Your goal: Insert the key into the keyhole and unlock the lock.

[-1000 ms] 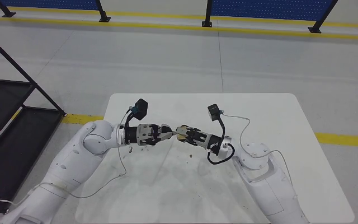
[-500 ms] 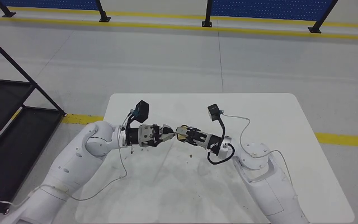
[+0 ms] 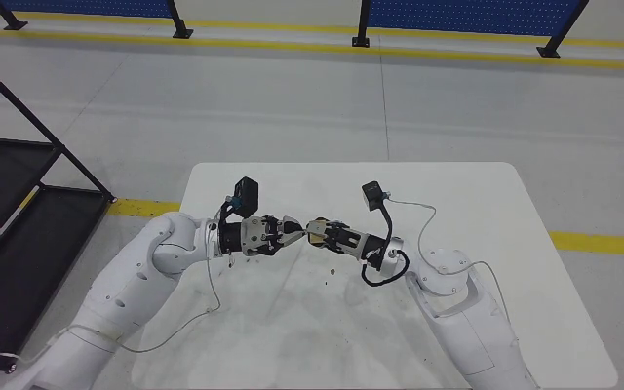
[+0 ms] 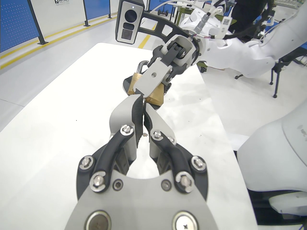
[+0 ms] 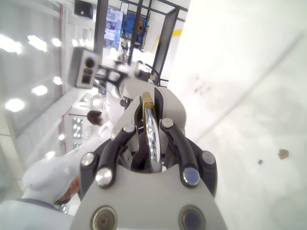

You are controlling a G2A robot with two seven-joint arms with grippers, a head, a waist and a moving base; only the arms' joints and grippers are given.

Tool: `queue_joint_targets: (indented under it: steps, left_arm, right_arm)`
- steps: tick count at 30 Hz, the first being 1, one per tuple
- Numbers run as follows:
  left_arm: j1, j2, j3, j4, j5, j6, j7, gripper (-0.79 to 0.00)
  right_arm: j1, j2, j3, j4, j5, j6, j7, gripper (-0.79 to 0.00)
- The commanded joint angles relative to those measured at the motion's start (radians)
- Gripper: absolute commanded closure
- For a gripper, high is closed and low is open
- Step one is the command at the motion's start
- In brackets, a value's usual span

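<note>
A brass padlock (image 4: 157, 96) with a chrome shackle (image 5: 151, 130) is held above the middle of the white table (image 3: 468, 195). My right gripper (image 3: 318, 232) is shut on the padlock body (image 5: 146, 100), with the shackle pointing back toward its wrist. My left gripper (image 4: 142, 101) is shut on the key (image 4: 144, 100), its fingertips right against the padlock's bottom end. The key is almost wholly hidden between the pads, so I cannot tell how deep it sits in the keyhole. In the top view the left gripper (image 3: 292, 234) meets the right one tip to tip.
Small crumbs of debris (image 5: 283, 153) lie on the table below the grippers, with another debris speck (image 3: 330, 270) near the right forearm. A black rack (image 3: 34, 195) stands on the floor beyond the table's left edge. Cables hang from both wrists.
The left wrist has rolled slightly, shifting its camera a little. Both grippers stay joined at the padlock in the same place.
</note>
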Motion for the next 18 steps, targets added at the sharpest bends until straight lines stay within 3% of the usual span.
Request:
queue_joint_targets:
  steps: [1, 18]
  left_arm:
    - [0.002, 0.000, 0.000, 0.001, 0.017, 0.000, 0.019, 0.000]
    - [0.013, 0.003, -0.007, -0.010, 0.202, 0.000, 0.165, 0.000]
  right_arm:
    - [0.000, 0.000, 0.000, 0.000, 0.000, 0.000, 0.000, 0.000]
    - [0.000, 0.000, 0.000, 0.000, 0.000, 0.000, 0.000, 0.000]
